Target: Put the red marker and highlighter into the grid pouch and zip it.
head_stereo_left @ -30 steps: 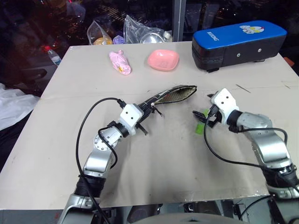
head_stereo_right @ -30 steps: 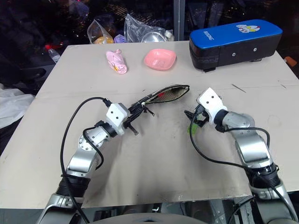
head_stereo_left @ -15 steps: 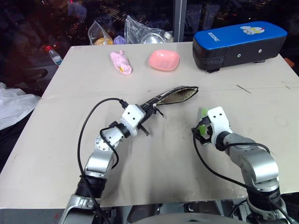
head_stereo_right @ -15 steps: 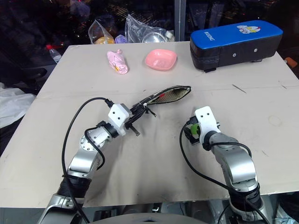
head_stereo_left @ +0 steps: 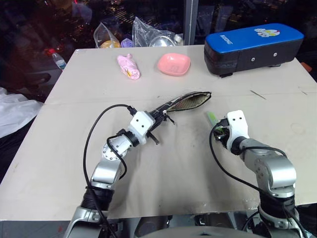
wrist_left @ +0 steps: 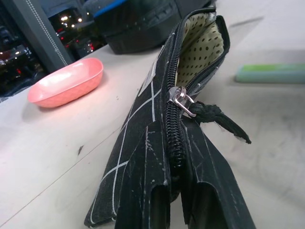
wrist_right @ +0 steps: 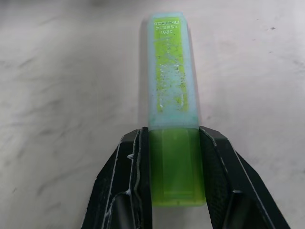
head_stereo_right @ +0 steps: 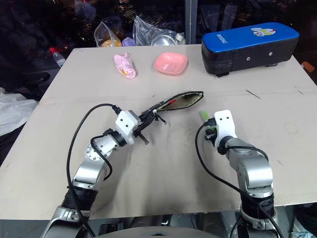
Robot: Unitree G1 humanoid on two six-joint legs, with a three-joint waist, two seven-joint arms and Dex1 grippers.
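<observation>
The grid pouch lies tilted on the beige table, its far end gaping open and showing a dotted cream lining. My left gripper is shut on the pouch's near edge beside the zipper pull. To the right of the pouch is the light-green highlighter, low over the table, with its pale body pointing away from me. My right gripper is shut on its green cap, one finger on each side. The highlighter's body sticks out past that gripper. The red marker is hidden.
A big blue-and-black case stands at the back right. A pink bowl and a pink soft item sit at the back centre. Plastic bags crowd the far edge. My cables loop over the near table.
My right gripper has swung round, tipped downward and come down over the highlighter, and its fingers have closed on it. The left gripper and the pouch have kept still.
</observation>
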